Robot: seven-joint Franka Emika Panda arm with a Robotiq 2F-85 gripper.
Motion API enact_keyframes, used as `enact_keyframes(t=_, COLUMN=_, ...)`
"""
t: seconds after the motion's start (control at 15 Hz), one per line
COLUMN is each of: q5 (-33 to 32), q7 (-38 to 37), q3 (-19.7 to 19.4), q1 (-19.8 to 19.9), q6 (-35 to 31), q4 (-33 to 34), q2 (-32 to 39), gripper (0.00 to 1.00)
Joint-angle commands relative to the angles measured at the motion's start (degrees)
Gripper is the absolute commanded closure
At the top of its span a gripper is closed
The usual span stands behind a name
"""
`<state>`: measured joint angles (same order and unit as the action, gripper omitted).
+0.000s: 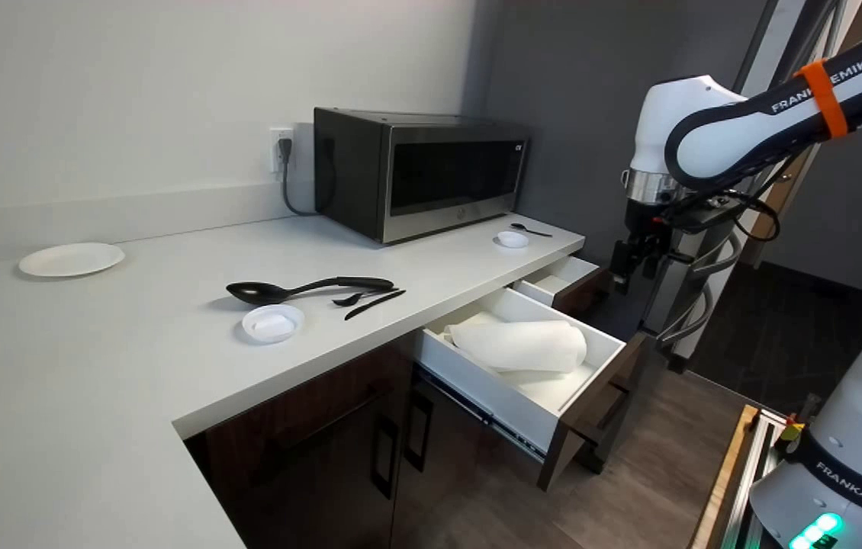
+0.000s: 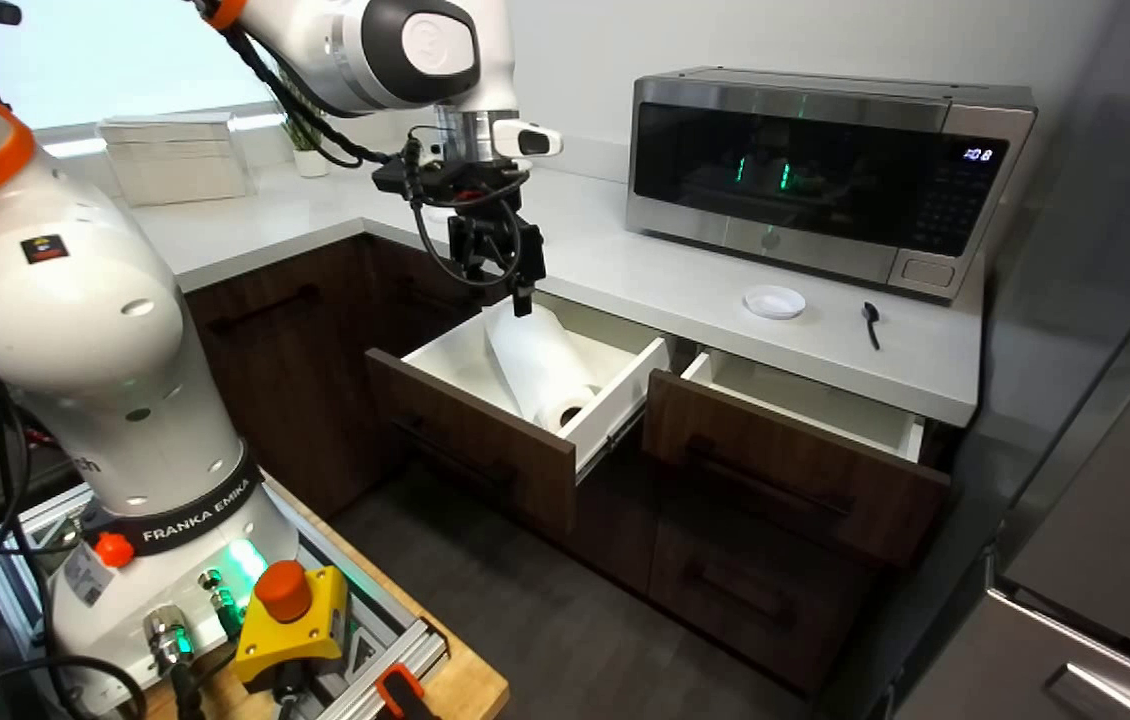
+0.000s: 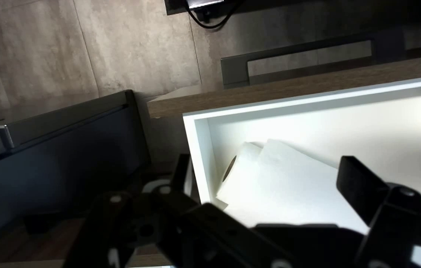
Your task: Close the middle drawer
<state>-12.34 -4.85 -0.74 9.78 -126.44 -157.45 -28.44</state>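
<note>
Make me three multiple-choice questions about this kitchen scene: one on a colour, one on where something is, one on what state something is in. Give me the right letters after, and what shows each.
1. What colour is the front of the middle drawer?
A) White
B) Dark brown
C) Yellow

2. Where does the white paper roll lie?
A) Inside that drawer
B) On top of the microwave
C) On the floor

3. How does the robot's gripper stand?
A) Shut on a drawer handle
B) Shut on the roll
C) Open, holding nothing

1 B: its dark brown, wood-like face shows in an exterior view.
2 A: all three views show the roll lying inside it.
3 C: the wrist view shows its fingers spread apart, with nothing gripped between them.
</note>
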Motion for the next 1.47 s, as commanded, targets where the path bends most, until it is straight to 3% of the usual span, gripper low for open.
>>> enact_keyframes(t=0.0, q5=-0.25, q7=-0.22, q3=-0.49, q1=-0.52, q6=0.17, q4=0.07, q2=-0.03, gripper=0.0)
enact_keyframes(t=0.2, q5=-0.24, q7=-0.22, q3=-0.49, q1=-0.55, q6=0.17, q4=0.07, q2=-0.03, gripper=0.0)
enact_keyframes(t=0.4, q5=-0.62, q7=4.37, q3=-2.09, q1=-0.58, q6=1.66, q4=0.01, q2=1.55, gripper=0.0)
enact_keyframes(t=0.87, q5=-3.99, q7=13.18, q3=-5.4, q1=0.36, q6=13.13, q4=-0.2, q2=4.53, gripper=0.0)
enact_keyframes(t=1.4, q5=-3.38, q7=12.21, q3=-6.38, q1=-0.13, q6=12.08, q4=-0.01, q2=4.93, gripper=0.0)
